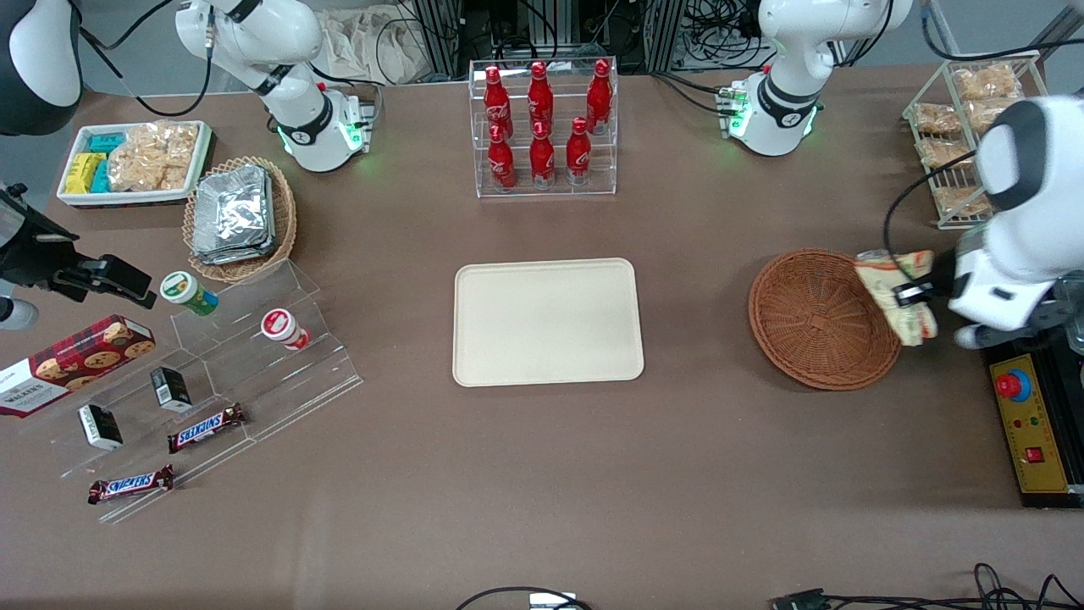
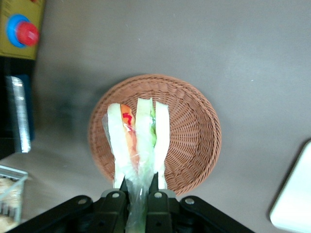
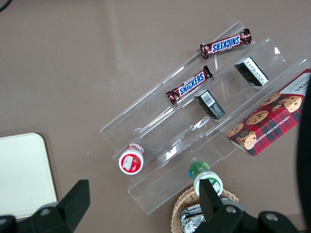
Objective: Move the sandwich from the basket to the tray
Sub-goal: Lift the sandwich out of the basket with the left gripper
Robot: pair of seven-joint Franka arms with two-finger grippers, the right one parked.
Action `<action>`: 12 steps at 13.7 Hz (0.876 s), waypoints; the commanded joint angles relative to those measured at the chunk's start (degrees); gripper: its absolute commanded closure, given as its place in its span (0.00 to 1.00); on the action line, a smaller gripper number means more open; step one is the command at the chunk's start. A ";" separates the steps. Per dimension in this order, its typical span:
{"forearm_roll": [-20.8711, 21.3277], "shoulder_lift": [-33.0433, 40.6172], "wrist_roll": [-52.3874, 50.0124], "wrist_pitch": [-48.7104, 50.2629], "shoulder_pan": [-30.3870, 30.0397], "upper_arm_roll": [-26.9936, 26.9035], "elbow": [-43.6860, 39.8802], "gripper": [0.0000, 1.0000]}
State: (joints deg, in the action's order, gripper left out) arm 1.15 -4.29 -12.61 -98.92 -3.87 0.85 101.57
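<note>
The wrapped sandwich [image 1: 896, 293] [image 2: 138, 143], white bread with green and red-orange layers, hangs above the rim of the reddish-brown wicker basket [image 1: 815, 319] [image 2: 192, 131], at the side toward the working arm's end of the table. My left gripper [image 1: 910, 294] [image 2: 139, 187] is shut on the sandwich's wrap at its narrow end. Nothing lies in the basket below it. The cream-beige tray [image 1: 548, 321] [image 2: 295, 201] lies bare at the middle of the table, well apart from the basket.
A clear rack of red bottles [image 1: 543, 125] stands farther from the front camera than the tray. A wire shelf of snack bags [image 1: 965, 127] and a yellow control box [image 1: 1031, 432] with a red button sit near the working arm.
</note>
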 commanded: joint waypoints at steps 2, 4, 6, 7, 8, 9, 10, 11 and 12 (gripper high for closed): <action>-1.06 -4.85 3.56 9.69 -1.32 0.29 -13.84 1.00; -1.24 -5.11 2.25 10.85 -0.18 1.17 -15.52 1.00; -1.24 -5.11 -2.65 10.85 2.54 4.15 -15.79 1.00; -1.24 -5.55 -6.94 10.76 4.38 6.07 -16.31 1.00; -1.24 -6.94 -10.29 10.94 6.22 7.92 -18.23 1.00; -0.98 -8.35 -13.89 11.02 8.16 9.59 -19.90 1.00; -0.54 -10.28 -18.11 11.03 11.22 11.52 -21.57 1.00; -0.45 -12.73 -22.67 11.03 14.12 12.15 -24.11 1.00; -0.36 -15.46 -26.72 11.03 18.15 12.24 -27.27 1.00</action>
State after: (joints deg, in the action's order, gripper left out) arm -0.07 -13.25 -32.77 -89.93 8.78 12.81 82.64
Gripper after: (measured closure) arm 0.855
